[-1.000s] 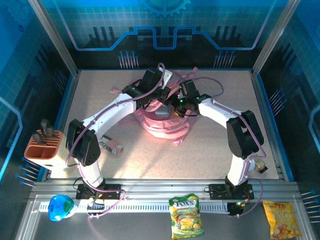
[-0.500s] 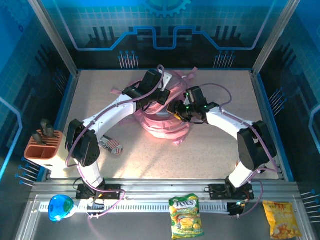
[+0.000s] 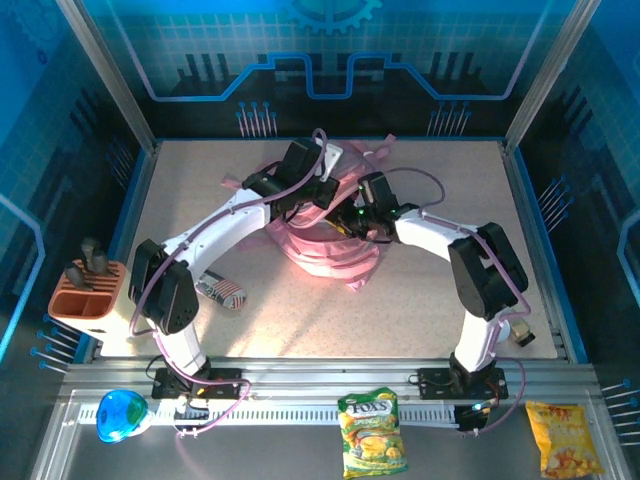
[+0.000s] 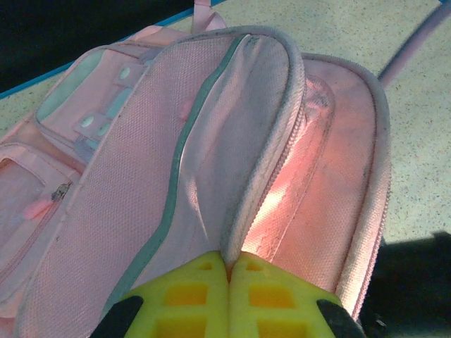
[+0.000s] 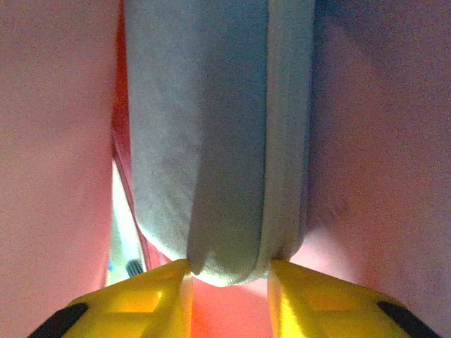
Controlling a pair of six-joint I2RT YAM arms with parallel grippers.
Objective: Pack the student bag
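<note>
Packing seems barely begun: the large soft pink fabric student bag (image 3: 325, 255) lies on the speckled beige tabletop (image 3: 300, 320), its rim pinched in the tight-shut left gripper (image 4: 227, 271), the right gripper (image 5: 229, 271), jaws narrow, at a grey padded case (image 5: 204, 141) inside. A small striped pouch (image 3: 222, 291) waits left of the bag; blue panelled walls (image 3: 320, 60) behind.

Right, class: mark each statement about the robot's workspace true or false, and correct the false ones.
1. The left gripper is shut, pinching an edge of the student bag. True.
2. The green snack packet lies inside the bag. False: it lies on the metal ledge in front of the arm bases.
3. The right gripper has a grey padded case at its fingertips. True.
4. The orange holder stands on the right side. False: it stands on the left side, near the left arm's base.
</note>
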